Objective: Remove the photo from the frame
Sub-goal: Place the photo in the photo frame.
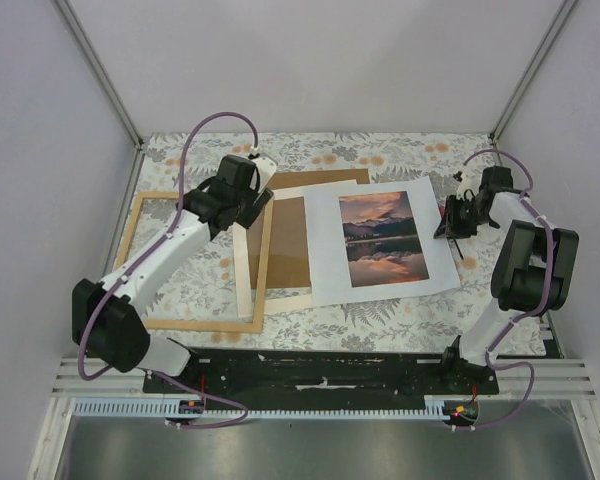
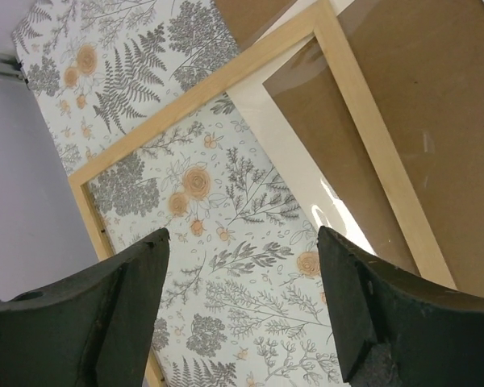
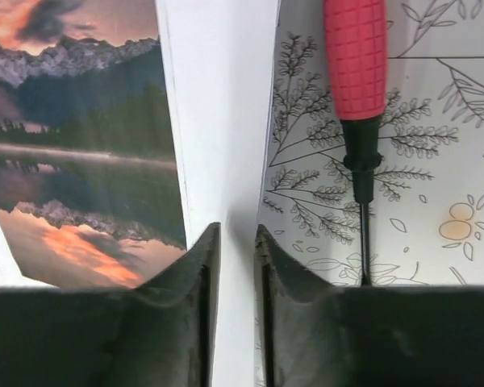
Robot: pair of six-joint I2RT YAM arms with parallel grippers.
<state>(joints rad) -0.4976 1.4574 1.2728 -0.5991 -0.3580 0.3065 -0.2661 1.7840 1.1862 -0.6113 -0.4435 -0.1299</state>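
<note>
Right pincer [image 3: 235, 235] nearly closed astride the photo [image 3: 81, 145], grip unclear; left pincer [image 2: 242, 235] open above the frame [image 2: 363, 121].

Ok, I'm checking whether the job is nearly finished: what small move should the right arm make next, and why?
Probably open the right gripper fully and lift it away. The photo lies face up, wholly outside the frame, and the nearly closed jaws sit at its white right margin, so nothing more seems to need pulling.
</note>
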